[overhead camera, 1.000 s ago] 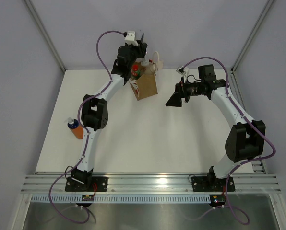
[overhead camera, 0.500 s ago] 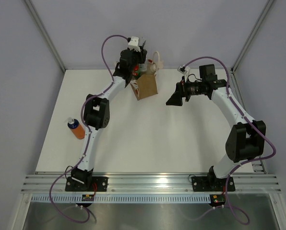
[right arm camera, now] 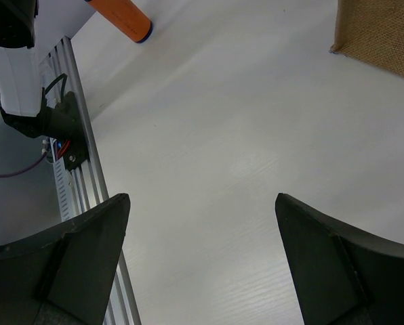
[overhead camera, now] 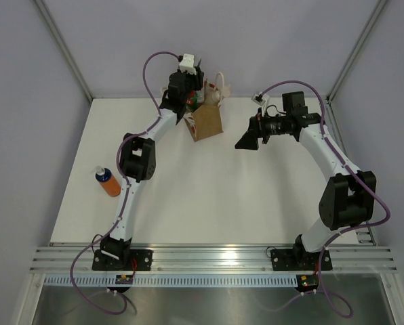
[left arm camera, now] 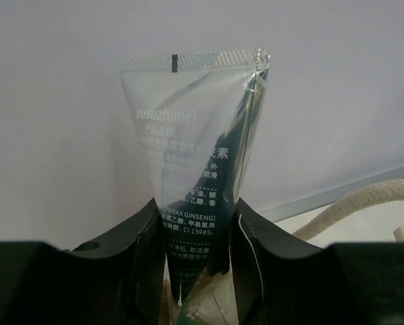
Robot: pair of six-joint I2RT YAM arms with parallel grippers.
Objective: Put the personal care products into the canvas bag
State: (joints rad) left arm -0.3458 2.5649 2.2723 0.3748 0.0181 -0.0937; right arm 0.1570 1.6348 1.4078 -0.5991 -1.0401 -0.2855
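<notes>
Left gripper point(left arm camera: 195, 227) pinches the silvery squeeze tube point(left arm camera: 188, 122) over the canvas bag point(overhead camera: 207, 122): centre it, then release; right gripper point(right arm camera: 202, 203) gapes empty

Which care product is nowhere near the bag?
The orange bottle with blue cap, alone at left on the table; the left gripper holds the silvery tube.

Glossy plastic squeeze tube point(left arm camera: 188, 135); coarse woven canvas bag point(right arm camera: 381, 30)
</notes>
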